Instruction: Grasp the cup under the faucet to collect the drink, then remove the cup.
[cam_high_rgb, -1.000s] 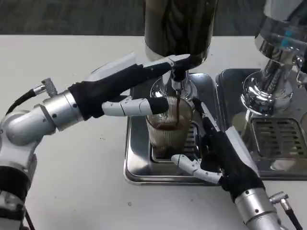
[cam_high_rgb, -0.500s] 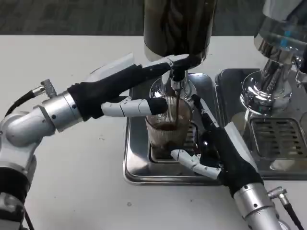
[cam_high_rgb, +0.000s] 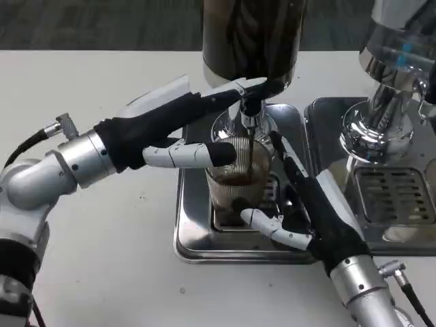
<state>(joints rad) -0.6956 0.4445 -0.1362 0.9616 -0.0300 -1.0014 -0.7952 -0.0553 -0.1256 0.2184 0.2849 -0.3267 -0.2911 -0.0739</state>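
The cup [cam_high_rgb: 238, 180] stands on the drip tray [cam_high_rgb: 197, 235] under the faucet [cam_high_rgb: 250, 117], dark drink streaming in. My left hand [cam_high_rgb: 178, 126] reaches from nine o'clock — fingers pressing the lever, thumb on the cup's rim. My right hand [cam_high_rgb: 310, 214] from five o'clock cradles its base; whether it grips, I cannot tell.

Table: a white tabletop [cam_high_rgb: 102, 75] filled most of the view.
Floor: a dark grey, carpet-like strip [cam_high_rgb: 102, 24] ran beyond the table's far edge.

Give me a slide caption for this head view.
Left hand presses the faucet lever, dark drink streams into the cup, right hand beside it.
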